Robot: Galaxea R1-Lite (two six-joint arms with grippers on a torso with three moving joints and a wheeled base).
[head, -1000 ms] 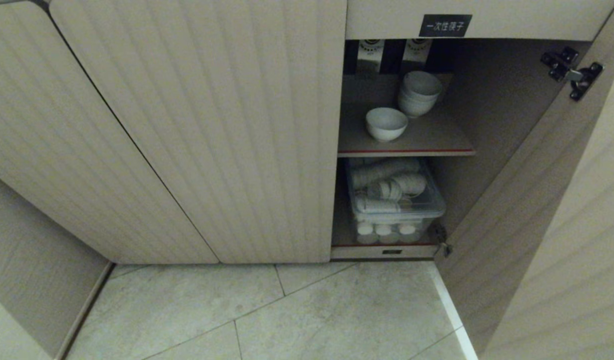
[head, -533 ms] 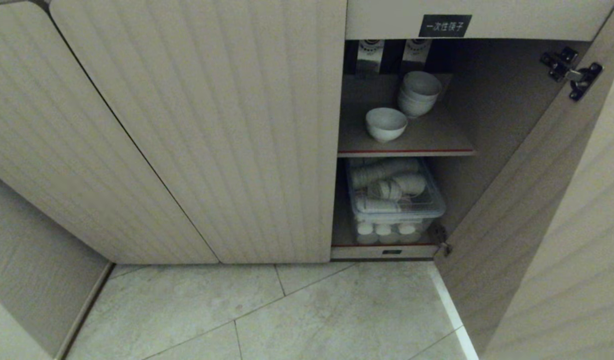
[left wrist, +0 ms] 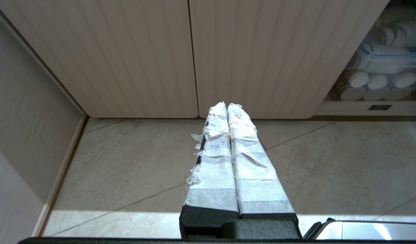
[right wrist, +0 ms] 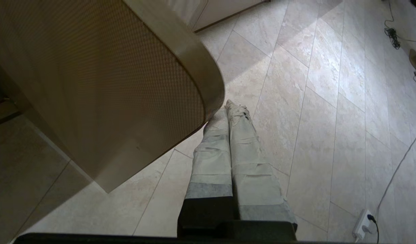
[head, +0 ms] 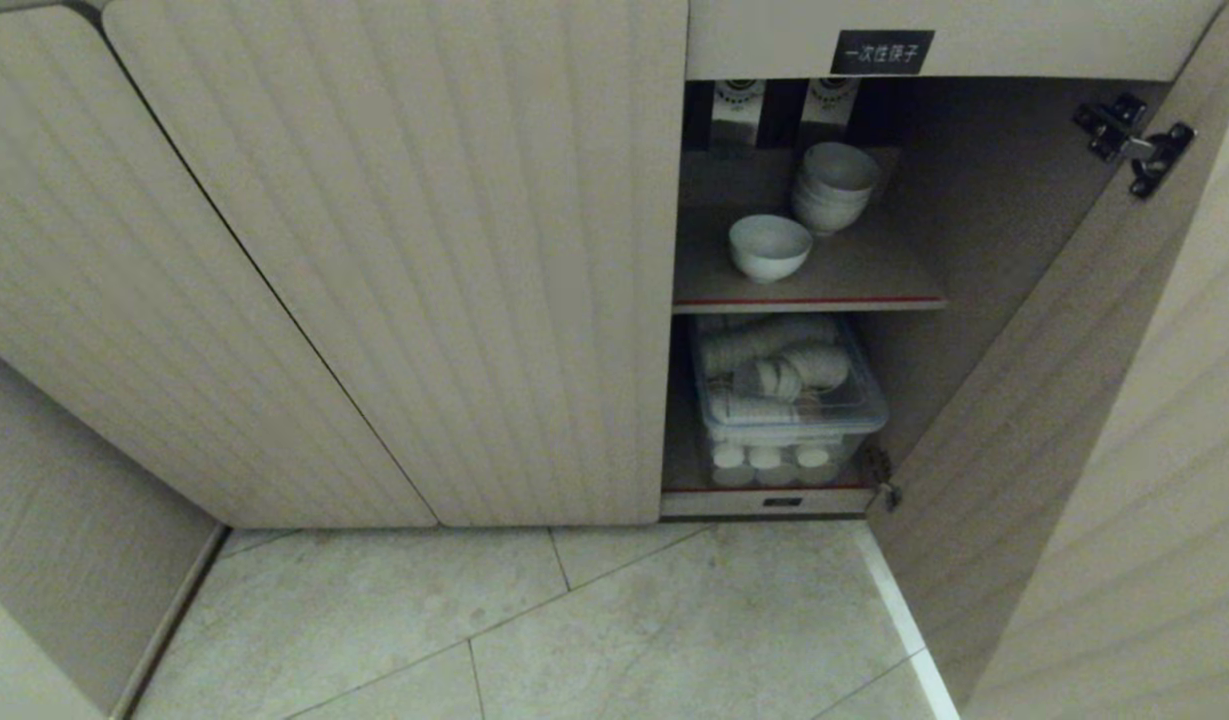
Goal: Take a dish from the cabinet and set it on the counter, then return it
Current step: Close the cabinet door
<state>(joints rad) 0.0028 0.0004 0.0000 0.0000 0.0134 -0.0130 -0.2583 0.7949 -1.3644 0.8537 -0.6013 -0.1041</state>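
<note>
The dish point(head: 769, 247), a small white bowl, stands alone near the front of the red-edged shelf point(head: 809, 300) inside the open cabinet point(head: 424, 250). Behind it is a stack of nested white bowls point(head: 834, 185). Neither gripper shows in the head view. My left gripper point(left wrist: 227, 105) is shut and empty, hanging above the floor in front of the closed ribbed doors. My right gripper point(right wrist: 228, 106) is shut and empty too, its taped tips right by the rounded lower corner of the open cabinet door point(right wrist: 126, 84). The counter is out of view.
A clear lidded box point(head: 789, 400) of white cups fills the lower compartment. The open door point(head: 1094, 400) stands at the right of the opening, hinge point(head: 1134, 145) at its top. Tiled floor point(head: 574, 620) lies in front. A socket strip point(right wrist: 363, 228) and cables lie on the floor.
The whole head view has shifted very slightly to the left; the bowls and box stay where they were. No arm has entered the head view.
</note>
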